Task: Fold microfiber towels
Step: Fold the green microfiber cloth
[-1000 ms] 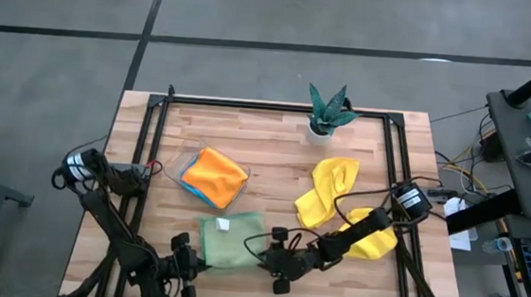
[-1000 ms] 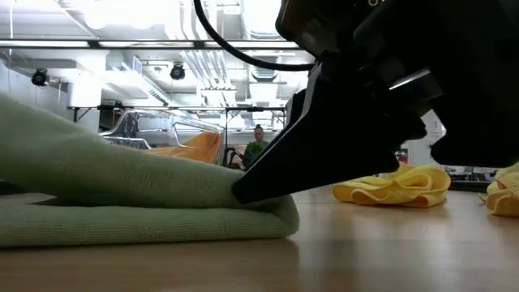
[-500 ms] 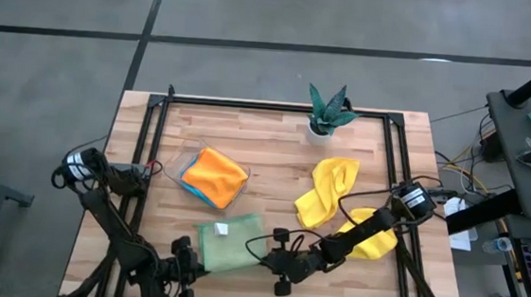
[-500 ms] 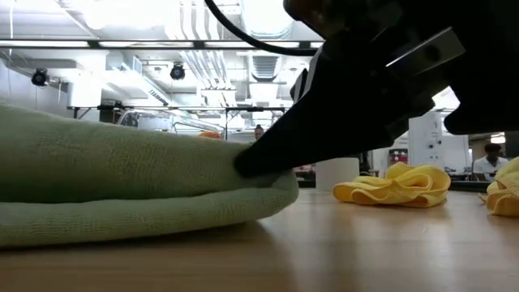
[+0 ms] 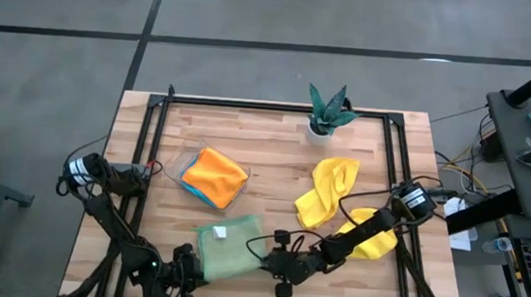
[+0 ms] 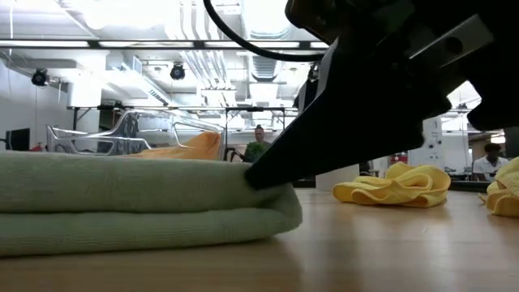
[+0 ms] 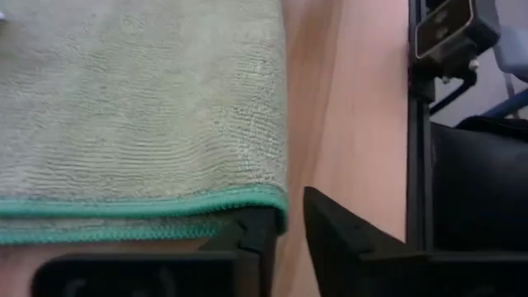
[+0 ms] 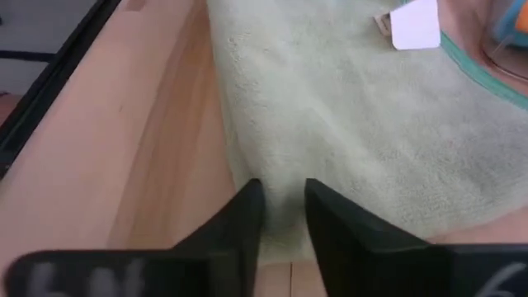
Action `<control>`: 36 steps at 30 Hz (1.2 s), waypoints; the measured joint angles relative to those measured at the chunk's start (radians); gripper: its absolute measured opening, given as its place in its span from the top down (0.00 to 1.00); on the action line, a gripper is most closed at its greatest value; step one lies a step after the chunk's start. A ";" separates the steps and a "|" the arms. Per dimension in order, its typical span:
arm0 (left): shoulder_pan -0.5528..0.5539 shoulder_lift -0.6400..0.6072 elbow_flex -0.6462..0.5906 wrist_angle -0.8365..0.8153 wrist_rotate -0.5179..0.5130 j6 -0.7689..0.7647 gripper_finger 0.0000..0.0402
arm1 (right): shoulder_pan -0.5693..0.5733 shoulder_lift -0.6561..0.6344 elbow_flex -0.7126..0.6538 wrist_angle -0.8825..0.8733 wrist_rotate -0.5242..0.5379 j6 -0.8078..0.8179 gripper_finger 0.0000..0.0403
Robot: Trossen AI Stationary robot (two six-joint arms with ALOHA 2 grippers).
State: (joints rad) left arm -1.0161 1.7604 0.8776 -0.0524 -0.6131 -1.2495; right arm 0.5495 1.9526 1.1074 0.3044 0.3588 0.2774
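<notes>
Big workshop room w/ ceiling strip lights behind, and the wood table [image 5: 274, 154] under me. Largest worry first: the pale green towel [image 5: 227, 245] sits folded at the near edge, between my two arms. My right pincer [image 8: 283, 219] has its jaws slightly apart straddling the towel's edge, touching fabric but imo not really clamping it. My left pincer [image 7: 285, 227] is at the opposite corner, jaws a crack apart, one finger under the teal hem. If either one drags sideways while pulling off, the top layer prob slides and the fold opens. The microfiber could also snag on a fingertip and lift with it.

Smaller risk: the towel is close to the table's front edge, so a shove could hang it over.

Counts, big to small:
- yellow towels [image 5: 331, 190]: 2, crumpled, right side
- orange towel [image 5: 216, 175]: 1, in the clear tray [image 5: 184, 166], w/ a blue towel [image 5: 195, 195] peeking under it
- green: 1
- potted plant [image 5: 327, 111]: 1, far edge
</notes>
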 joint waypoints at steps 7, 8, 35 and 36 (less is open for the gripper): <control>0.000 -0.027 0.018 0.019 0.226 -0.002 0.70 | 0.000 -0.093 0.018 -0.159 0.000 0.013 0.57; 0.000 -0.040 0.019 0.018 0.243 -0.002 0.68 | 0.000 -0.112 0.018 -0.176 0.000 0.007 0.56; 0.007 -0.242 -0.001 -0.062 0.352 -0.031 0.67 | -0.109 0.035 0.091 0.211 -0.106 -0.134 0.98; 0.007 -0.241 -0.001 -0.062 0.351 -0.038 0.67 | -0.110 0.059 0.113 0.214 -0.109 -0.139 0.98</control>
State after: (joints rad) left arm -1.0091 1.5198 0.8764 -0.1139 -0.2618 -1.2876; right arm 0.4395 2.0115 1.2207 0.5184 0.2498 0.1384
